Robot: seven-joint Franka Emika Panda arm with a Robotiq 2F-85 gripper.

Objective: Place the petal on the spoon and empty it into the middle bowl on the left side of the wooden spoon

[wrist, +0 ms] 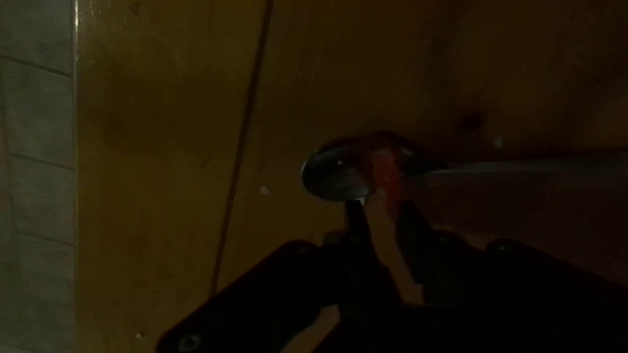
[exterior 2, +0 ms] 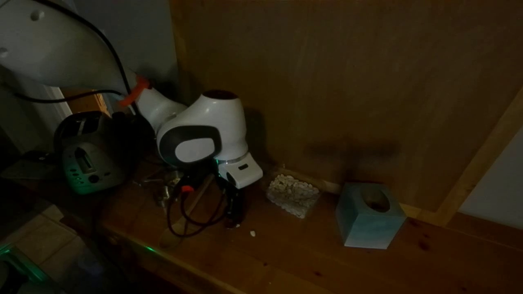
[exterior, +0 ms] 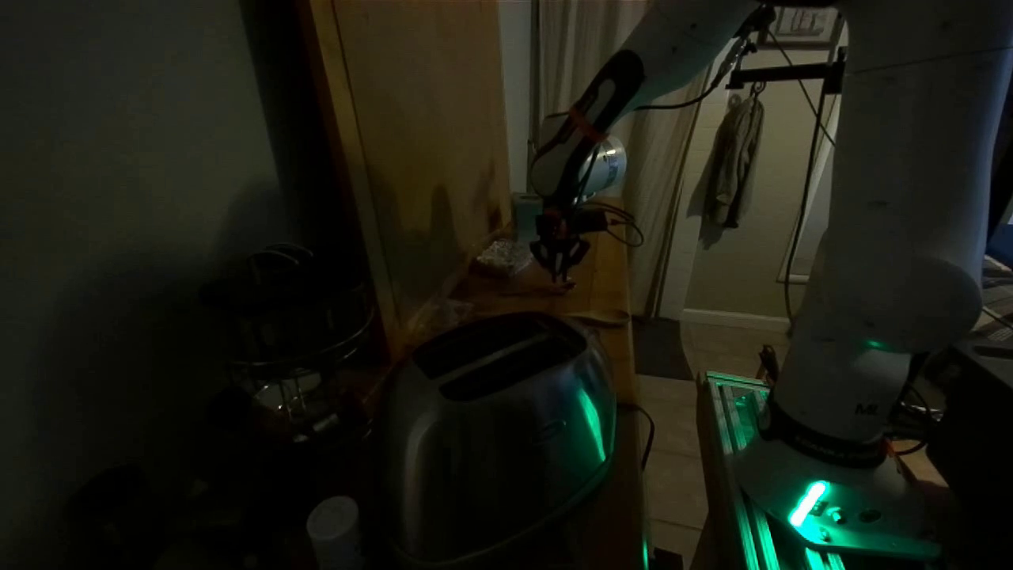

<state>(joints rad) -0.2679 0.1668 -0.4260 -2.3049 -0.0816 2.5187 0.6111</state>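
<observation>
dim light leaves most of your room dark, with a wooden panel standing behind the worktop. nearest the camera in an exterior view, a shiny toaster blocks your sight of much of that worktop; past it you make out a wooden spoon. by the panel you have a clear box of pale pieces and, near it, a blue tissue box. looped cables hang from your arm and cross in front of the wooden spoon; small metal things, too dark to name, sit between that spoon and the toaster.

your pincer points down, low over the worktop. its fingertips leave a narrow gap with a pinkish strip in it, so you cannot tell whether they grip anything. just beyond them in the wrist view lies a metal spoon, its handle running off to the right. a red patch shows at the handle end of its bowl, and pale bits lie on the worktop around it; in this gloom you cannot tell which is your petal.
</observation>
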